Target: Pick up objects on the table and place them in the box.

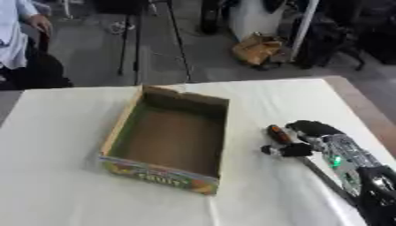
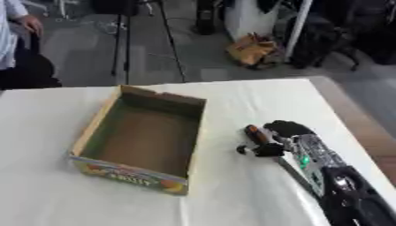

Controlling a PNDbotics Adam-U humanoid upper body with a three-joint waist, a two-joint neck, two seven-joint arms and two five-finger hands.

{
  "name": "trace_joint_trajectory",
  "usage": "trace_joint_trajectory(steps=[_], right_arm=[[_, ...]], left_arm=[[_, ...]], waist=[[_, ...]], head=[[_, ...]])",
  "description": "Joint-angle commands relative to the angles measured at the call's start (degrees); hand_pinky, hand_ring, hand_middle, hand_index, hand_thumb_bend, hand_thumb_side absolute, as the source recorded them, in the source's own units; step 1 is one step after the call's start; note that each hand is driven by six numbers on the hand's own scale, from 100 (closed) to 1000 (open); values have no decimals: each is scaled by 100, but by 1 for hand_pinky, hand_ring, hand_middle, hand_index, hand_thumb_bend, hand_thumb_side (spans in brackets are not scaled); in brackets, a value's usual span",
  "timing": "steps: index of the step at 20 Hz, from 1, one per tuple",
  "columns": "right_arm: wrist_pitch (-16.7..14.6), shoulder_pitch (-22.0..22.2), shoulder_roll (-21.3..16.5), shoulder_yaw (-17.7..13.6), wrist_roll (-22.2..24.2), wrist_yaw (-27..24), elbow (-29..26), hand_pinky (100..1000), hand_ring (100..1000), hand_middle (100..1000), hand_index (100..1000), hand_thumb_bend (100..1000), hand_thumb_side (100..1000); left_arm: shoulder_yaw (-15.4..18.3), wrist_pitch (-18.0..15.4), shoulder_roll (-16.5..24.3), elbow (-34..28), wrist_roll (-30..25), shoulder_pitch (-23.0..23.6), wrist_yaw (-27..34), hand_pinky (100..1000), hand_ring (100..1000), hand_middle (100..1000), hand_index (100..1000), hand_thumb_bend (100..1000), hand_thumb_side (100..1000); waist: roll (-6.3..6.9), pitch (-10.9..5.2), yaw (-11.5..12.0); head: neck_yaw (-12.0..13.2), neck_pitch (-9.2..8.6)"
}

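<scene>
A shallow cardboard box (image 1: 166,137) sits open on the white-covered counter (image 1: 54,176), a little left of the middle, with its long axis running away from the camera and slightly askew; its inside is bare brown cardboard, and the near outer wall carries a colourful printed fruit label. To the right of the box, well apart from its side wall, the right robot hand (image 1: 306,141) comes in from the lower right corner, its black and silver forearm stretching across the cloth with a small green light glowing on it. This robot hand lies low over the counter with its dark fingers spread around a long tool with a grey blade, its handle dark with an orange-red patch, which lies on the cloth just at the fingertips; the thumb juts out towards the box below the object. The fingers are spread and do not pinch it, but whether they touch it cannot be told, as the dark parts run together. The object appears to be on the counter surface, between the box and the palm, nearer the hand. The left robot hand shows in neither view. Beyond the far edge of the counter lies a grey floor with tripod legs and a brown bag
</scene>
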Motion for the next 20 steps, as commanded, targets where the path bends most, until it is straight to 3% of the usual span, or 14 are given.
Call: trace_joint_trajectory(steps=[1,14,20], right_arm=[[-12,-124,-191,-74,45,-13,41,1000,994,940,980,734,997],[20,0,-352,-123,-181,-139,16,1000,982,920,956,690,1000],[29,22,-379,-100,-273,-11,40,1000,960,903,949,664,954]], left_arm=[[-21,-10,36,-85,-27,-44,22,712,929,941,749,100,1000],[-24,-11,29,-85,-47,-45,28,710,930,943,749,100,1000],[-27,-12,29,-85,-55,-46,36,709,929,943,749,100,1000]], waist=[[1,-86,7],[1,-78,10],[2,-92,19]], head=[[-10,-24],[-4,-39],[-42,-56]])
